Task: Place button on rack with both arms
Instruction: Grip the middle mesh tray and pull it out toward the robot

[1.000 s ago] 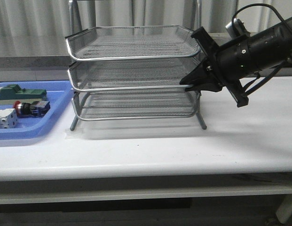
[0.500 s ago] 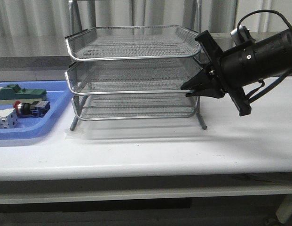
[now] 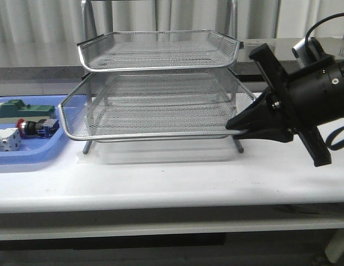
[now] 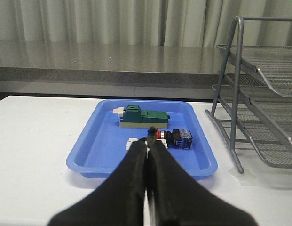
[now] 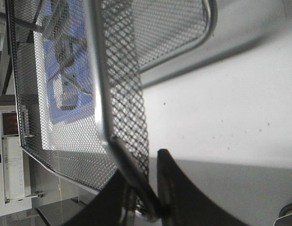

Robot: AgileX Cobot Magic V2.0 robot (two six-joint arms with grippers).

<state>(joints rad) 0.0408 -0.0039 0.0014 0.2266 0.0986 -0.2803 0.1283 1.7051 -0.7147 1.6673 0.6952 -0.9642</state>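
Note:
The button point(image 3: 29, 127), with a red head and a blue rear block, lies in the blue tray point(image 3: 27, 156); it also shows in the left wrist view point(image 4: 174, 137). The silver wire rack point(image 3: 160, 66) stands mid-table. Its middle tier point(image 3: 144, 134) is drawn out forward. My right gripper point(image 3: 234, 125) is shut on that tier's right front rim, which also shows in the right wrist view point(image 5: 145, 169). My left gripper point(image 4: 148, 142) is shut and empty, well above the table just in front of the blue tray point(image 4: 89, 162). The left gripper is out of the front view.
A green block point(image 4: 143, 117) and a white block point(image 4: 131, 142) lie in the blue tray beside the button. The rack's chrome legs point(image 4: 235, 136) stand just right of the tray. The table's front edge runs well in front of the drawn-out tier.
My right gripper has moved forward and down to the right, sliding the rack's middle tier out of the stack. The button and the blue tray have not moved.

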